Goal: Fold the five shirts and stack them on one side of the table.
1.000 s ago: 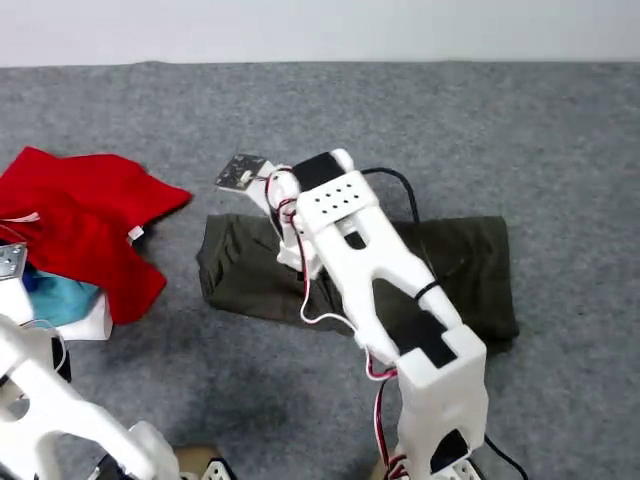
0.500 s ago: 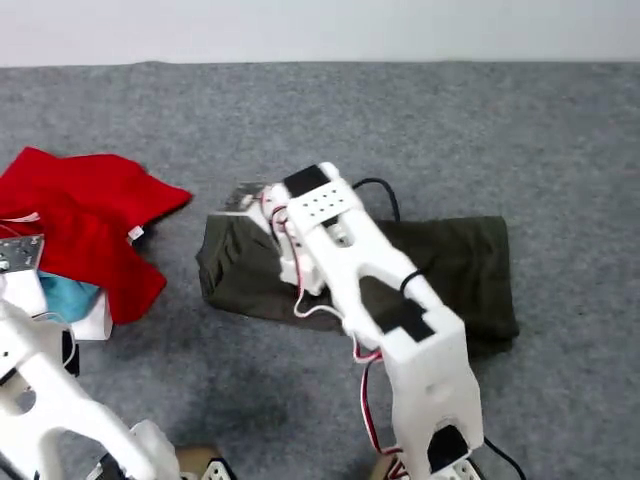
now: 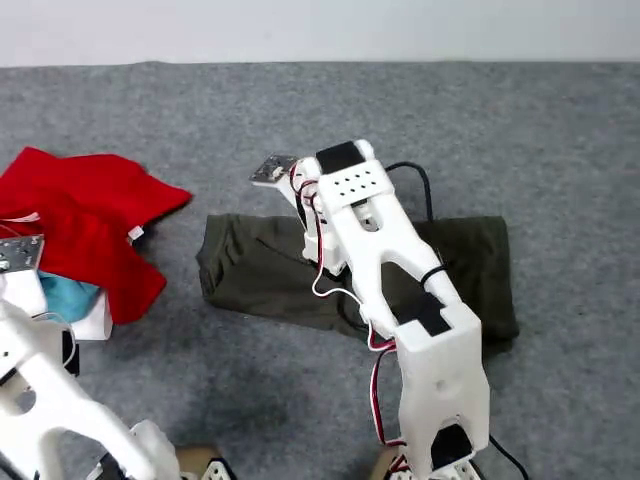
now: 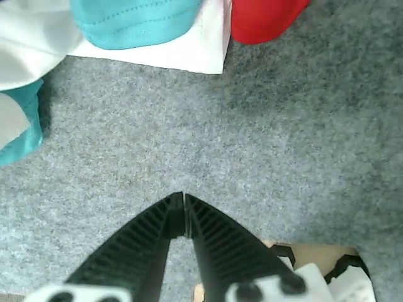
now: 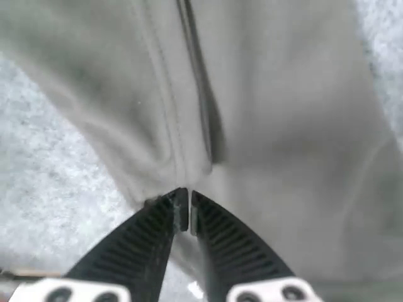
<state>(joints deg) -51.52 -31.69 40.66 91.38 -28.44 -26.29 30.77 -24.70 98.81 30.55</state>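
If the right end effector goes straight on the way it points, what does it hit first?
Most likely the dark green shirt: the right end effector points into its fabric near one edge. Depth is unclear, so it may already touch it.

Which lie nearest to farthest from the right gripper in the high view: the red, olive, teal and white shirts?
From the right gripper:
1. olive shirt, beneath it, mid-table.
2. red shirt, toward the left arm's side.
3. teal shirt and white shirt, tucked by the red one; too close to call.
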